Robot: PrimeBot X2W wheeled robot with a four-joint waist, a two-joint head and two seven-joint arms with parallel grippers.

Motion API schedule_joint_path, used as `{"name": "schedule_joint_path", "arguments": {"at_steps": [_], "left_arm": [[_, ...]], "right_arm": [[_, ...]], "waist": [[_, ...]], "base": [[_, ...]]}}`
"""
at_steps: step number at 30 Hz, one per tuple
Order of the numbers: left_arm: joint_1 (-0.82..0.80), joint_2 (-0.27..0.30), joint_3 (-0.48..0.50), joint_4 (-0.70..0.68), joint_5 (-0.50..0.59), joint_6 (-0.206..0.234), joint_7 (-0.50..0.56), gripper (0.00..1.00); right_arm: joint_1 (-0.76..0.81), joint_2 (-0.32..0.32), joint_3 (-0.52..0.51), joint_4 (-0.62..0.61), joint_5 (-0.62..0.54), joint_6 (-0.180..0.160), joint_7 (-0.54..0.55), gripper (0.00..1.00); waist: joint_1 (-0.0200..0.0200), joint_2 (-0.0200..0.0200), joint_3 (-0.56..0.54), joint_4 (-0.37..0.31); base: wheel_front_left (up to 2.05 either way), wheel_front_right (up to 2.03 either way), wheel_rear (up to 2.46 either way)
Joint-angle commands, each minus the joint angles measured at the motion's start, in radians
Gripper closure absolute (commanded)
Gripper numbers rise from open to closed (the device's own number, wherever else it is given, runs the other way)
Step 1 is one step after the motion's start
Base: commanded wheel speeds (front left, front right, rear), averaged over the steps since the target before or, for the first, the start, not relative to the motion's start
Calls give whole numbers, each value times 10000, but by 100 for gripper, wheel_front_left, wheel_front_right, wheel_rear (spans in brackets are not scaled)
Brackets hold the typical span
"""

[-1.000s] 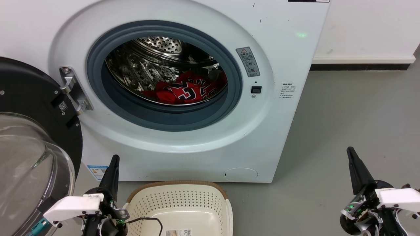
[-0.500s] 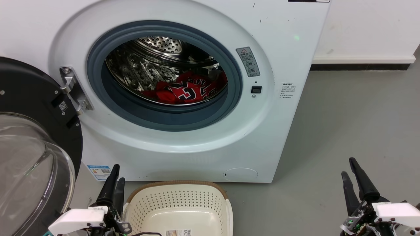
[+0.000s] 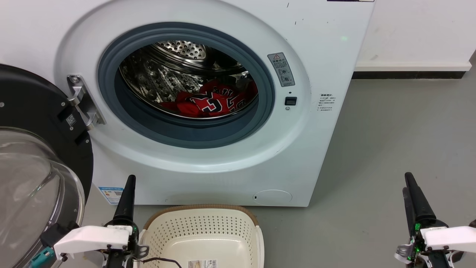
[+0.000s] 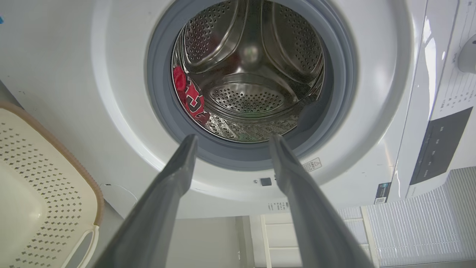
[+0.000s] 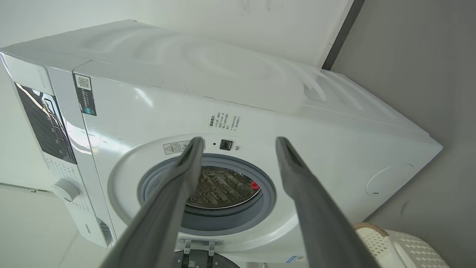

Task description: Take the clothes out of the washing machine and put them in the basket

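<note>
The white washing machine [image 3: 327, 56] stands with its porthole open. The red clothes [image 3: 212, 102] lie bunched at the bottom of the steel drum, black-and-white lettering facing up. They appear as a red patch [image 4: 191, 98] in the left wrist view and as a red speck [image 5: 254, 185] in the right wrist view. The cream basket [image 3: 200, 207] sits on the floor just in front of the machine, with only a label sticker inside. My left gripper [image 3: 129, 183] is low beside the basket's left end. My right gripper [image 3: 407, 186] hovers over the floor at the lower right. Both are open with nothing held, fingers spread [image 4: 233, 139] [image 5: 240, 141].
The black-framed glass door [image 3: 33, 111] hangs open at the left, close to my left arm. Grey floor [image 3: 390, 141] stretches to the right of the machine up to a white wall with a dark skirting strip [image 3: 409, 76]. A thin black cable [image 3: 163, 260] crosses the basket's near corner.
My right gripper has shifted right, turning at the wrist. My left gripper dipped, turned, and rose again to about the same height. Clothes and basket have not moved.
</note>
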Motion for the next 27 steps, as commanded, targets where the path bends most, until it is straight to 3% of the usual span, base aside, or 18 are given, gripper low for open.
{"name": "schedule_joint_path", "arguments": {"at_steps": [1,12,27], "left_arm": [[-71,31,-109,-360,621,146,-144,0],[29,36,-648,-951,3036,920,-602,0],[185,42,-1150,-1455,5500,1417,-1143,0]], "right_arm": [[11,-16,-16,-399,-625,2,-139,0],[301,-17,209,-1275,-3417,2,-597,0],[683,-19,458,-1971,-6542,2,-1140,0]], "waist": [[0,0,6,-2],[0,0,43,3],[0,0,79,5]], "base": [[0,0,0],[0,0,0],[0,0,0]]}}
